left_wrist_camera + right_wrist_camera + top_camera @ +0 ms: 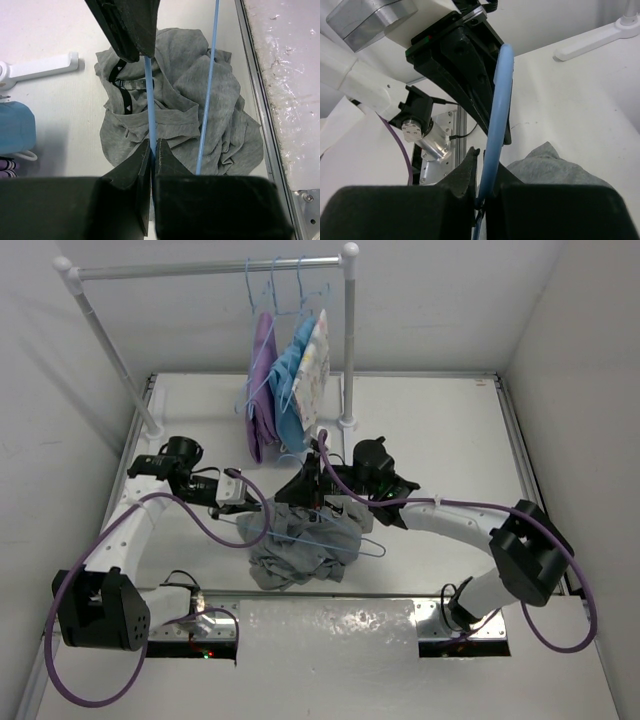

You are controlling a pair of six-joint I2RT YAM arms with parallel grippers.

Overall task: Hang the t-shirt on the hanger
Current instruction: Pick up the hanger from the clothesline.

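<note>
The grey t-shirt (300, 550) lies crumpled on the table between my arms. The light-blue hanger (372, 546) is held over it, hook toward the back. My left gripper (260, 508) is shut on one hanger rod (150, 100), with the t-shirt (180, 115) below and a second rod (207, 90) beside it. My right gripper (306, 492) is shut on the same hanger (497, 100), close to my left gripper. In the right wrist view a corner of the t-shirt (555, 167) shows under the jaws (487, 156).
A clothes rack (348, 340) stands at the back with three hangers bearing purple (262, 380), blue (290, 375) and patterned white (316, 365) garments. Its white foot (42, 67) lies near the t-shirt. A shiny strip (330, 625) runs along the table's near edge.
</note>
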